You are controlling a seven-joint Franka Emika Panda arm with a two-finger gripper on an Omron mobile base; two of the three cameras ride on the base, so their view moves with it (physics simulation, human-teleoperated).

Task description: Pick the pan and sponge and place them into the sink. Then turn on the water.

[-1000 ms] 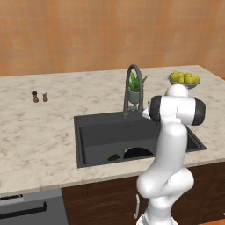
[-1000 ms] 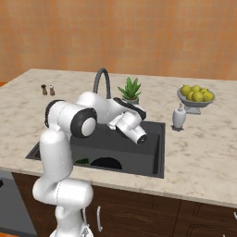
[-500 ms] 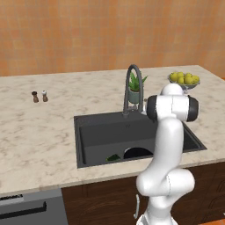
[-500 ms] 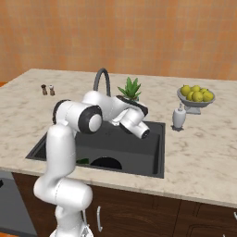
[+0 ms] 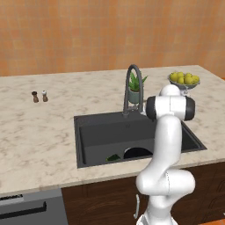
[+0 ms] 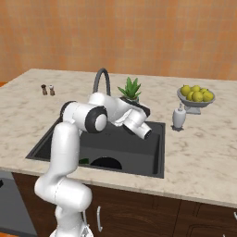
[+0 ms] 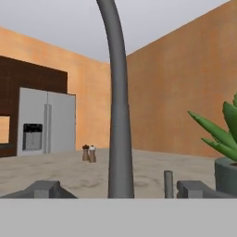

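Observation:
The dark sink (image 5: 101,132) (image 6: 121,144) holds the black pan (image 5: 137,153) (image 6: 105,163) at its front wall, partly hidden by the rim. The green sponge (image 5: 113,157) (image 6: 83,161) lies just left of it. My gripper (image 6: 135,107) is up at the back of the sink, beside the grey arched faucet (image 5: 133,86) (image 6: 101,79). In the hand view the gripper (image 7: 120,190) is open, its fingertips (image 7: 44,189) wide apart on either side of the faucet neck (image 7: 119,115), with a small lever (image 7: 168,184) just right of it. No water is in view.
A potted plant (image 5: 134,89) (image 6: 130,89) (image 7: 221,139) stands right behind the faucet. A fruit bowl (image 5: 184,81) (image 6: 196,95) and a soap bottle (image 6: 178,117) are to the right. Salt and pepper shakers (image 5: 39,96) (image 6: 48,89) (image 7: 89,153) stand far left.
The arm's elbow has swung to the right and the hand has risen a little toward the faucet. Pan and sponge lie where they were.

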